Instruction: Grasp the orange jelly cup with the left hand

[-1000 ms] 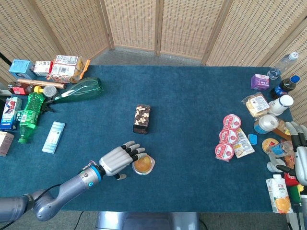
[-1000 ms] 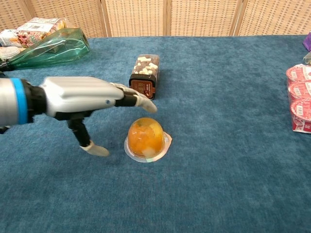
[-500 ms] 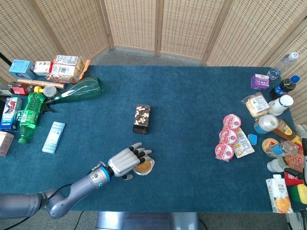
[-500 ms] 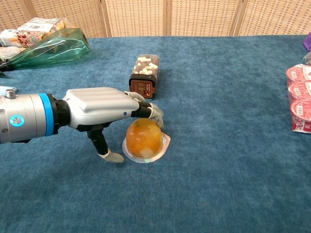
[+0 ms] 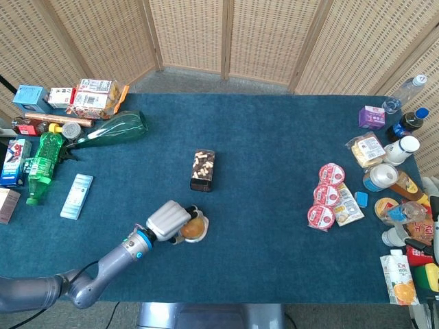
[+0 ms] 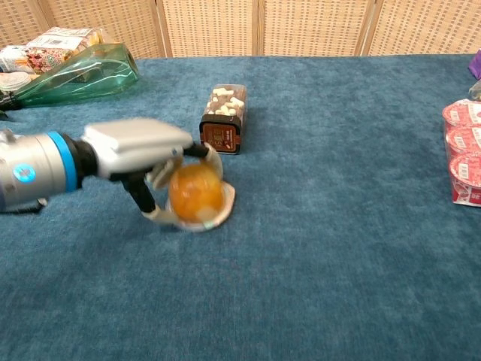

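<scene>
The orange jelly cup (image 6: pixel 197 197) is a clear dome with orange jelly and a wide flat rim. My left hand (image 6: pixel 139 150) grips it from the left, fingers curled over its top and the thumb under its near side. The cup is tilted, its rim facing right and toward the camera, just above the blue cloth. In the head view most of the jelly cup (image 5: pixel 195 230) shows to the right of the left hand, at the table's front left of centre. Only part of my right hand (image 5: pixel 434 199) shows at the far right edge, with a dark finger in view.
A dark snack box (image 5: pixel 203 169) lies just beyond the cup. A green glass bottle (image 5: pixel 113 129) and several packets crowd the far left. Red-lidded cups (image 5: pixel 326 194), bottles and cartons fill the right side.
The left hand came down over the jelly cup and closed its fingers around it. The cup has shifted left and tipped up off the cloth.
</scene>
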Robot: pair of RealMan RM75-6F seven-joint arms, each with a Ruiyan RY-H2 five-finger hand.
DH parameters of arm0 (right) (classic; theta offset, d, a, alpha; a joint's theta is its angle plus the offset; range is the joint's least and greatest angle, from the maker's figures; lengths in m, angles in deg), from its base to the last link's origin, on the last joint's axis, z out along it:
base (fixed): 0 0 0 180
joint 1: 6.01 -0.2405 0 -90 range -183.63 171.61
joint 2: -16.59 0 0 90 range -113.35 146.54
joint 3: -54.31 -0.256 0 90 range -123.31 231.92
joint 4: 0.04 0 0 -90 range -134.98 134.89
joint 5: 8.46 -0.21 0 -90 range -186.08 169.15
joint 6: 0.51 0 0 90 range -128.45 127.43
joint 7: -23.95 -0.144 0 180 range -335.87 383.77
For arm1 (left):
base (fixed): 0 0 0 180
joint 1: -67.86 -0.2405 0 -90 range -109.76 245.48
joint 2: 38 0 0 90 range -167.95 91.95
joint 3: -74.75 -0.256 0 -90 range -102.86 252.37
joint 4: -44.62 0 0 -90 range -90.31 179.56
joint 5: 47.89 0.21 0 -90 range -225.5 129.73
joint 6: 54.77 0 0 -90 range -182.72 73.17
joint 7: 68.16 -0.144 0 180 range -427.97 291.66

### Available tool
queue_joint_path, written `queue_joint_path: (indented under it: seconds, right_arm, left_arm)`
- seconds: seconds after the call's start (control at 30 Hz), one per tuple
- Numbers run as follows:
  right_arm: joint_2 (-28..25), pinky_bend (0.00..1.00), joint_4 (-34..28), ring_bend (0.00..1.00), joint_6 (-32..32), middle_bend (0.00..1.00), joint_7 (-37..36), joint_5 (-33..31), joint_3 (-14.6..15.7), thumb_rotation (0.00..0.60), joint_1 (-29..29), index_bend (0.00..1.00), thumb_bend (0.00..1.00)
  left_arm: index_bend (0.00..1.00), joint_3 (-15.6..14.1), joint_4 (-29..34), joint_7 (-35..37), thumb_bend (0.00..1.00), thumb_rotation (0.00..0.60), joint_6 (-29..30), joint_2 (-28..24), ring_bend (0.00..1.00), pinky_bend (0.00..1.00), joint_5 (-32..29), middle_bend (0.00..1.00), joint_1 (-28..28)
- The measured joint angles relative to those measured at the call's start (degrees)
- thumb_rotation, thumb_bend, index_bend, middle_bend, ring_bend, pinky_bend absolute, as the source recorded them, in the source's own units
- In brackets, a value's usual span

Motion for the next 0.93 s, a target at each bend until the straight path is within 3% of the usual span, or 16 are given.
queue_joint_path:
  seconds: [0.4, 0.67, 0.93]
  right_arm:
    - [1.55, 0.0, 1.42, 0.0, 1.47, 0.0, -0.57, 0.49, -0.04, 0.505, -0.94, 0.0, 0.32]
    - [2.98, 0.0, 2.69, 0.0, 1.89, 0.0, -1.9, 0.9, -0.04, 0.505, -1.25, 0.0, 0.32]
    - [3.19, 0.0, 3.03, 0.0, 0.99, 0.0, -2.62, 1.37, 0.16, 0.505, -0.57, 0.0, 0.32]
  left_arm:
    - [0.76, 2.53, 12.16, 8.62, 0.4, 0.6, 11.06, -14.63, 0.66, 0.59, 5.17, 0.57, -5.01]
    - [0.75, 6.04, 15.48, 13.22, 0.4, 0.6, 21.61, -18.13, 0.65, 0.57, 10.38, 0.56, -8.73]
    - [0.75, 9.84, 17.4, 14.28, 0.4, 0.6, 24.36, -19.74, 0.64, 0.57, 10.31, 0.56, -9.19]
